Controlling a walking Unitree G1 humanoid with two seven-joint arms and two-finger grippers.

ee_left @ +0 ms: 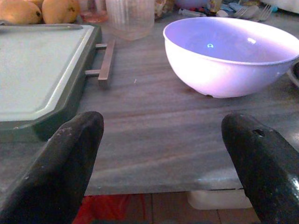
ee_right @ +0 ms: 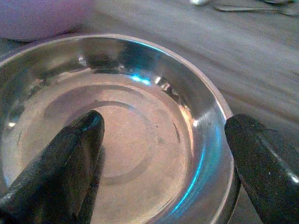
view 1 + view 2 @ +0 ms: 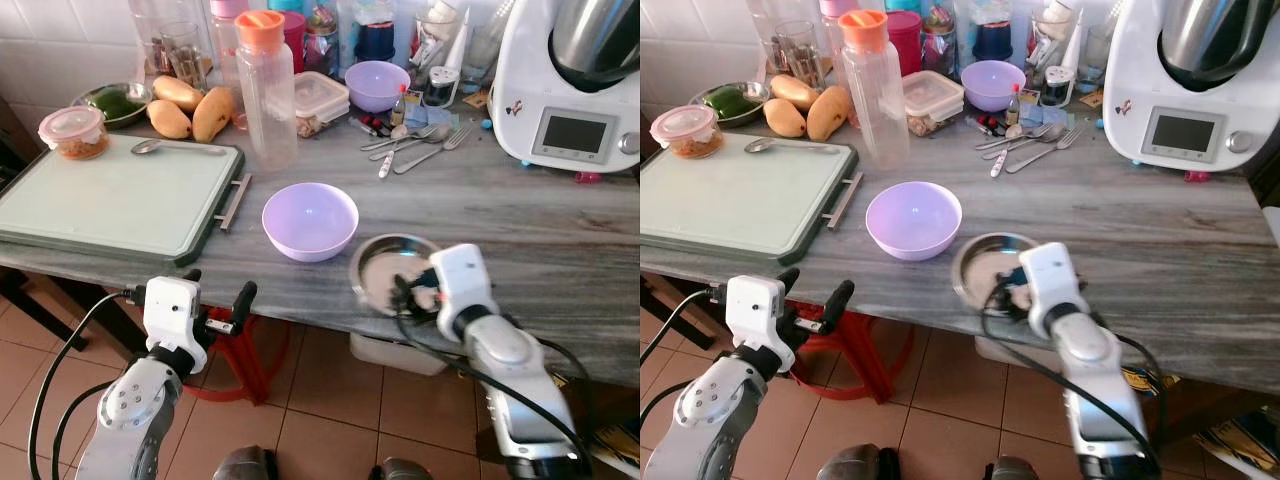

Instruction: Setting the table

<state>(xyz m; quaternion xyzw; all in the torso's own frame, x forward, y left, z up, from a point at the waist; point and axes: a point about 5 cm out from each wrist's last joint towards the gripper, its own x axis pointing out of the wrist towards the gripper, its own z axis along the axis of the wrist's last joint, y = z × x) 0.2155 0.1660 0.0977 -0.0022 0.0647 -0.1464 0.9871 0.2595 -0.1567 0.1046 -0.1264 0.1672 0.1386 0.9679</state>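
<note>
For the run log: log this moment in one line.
right gripper: open, straddling steel bowl rim | left gripper: open, before table edge | purple bowl: untouched

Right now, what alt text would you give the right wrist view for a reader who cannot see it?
The right gripper is open over the near rim of a shiny steel plate, one black finger inside the dish and the other outside its rim. The plate sits on a grey streaked table, with a lilac bowl just beyond.

Shallow steel bowl (image 3: 385, 262) upright near counter's front edge, lilac plastic bowl (image 3: 310, 220) just beside, seemingly empty.
</note>
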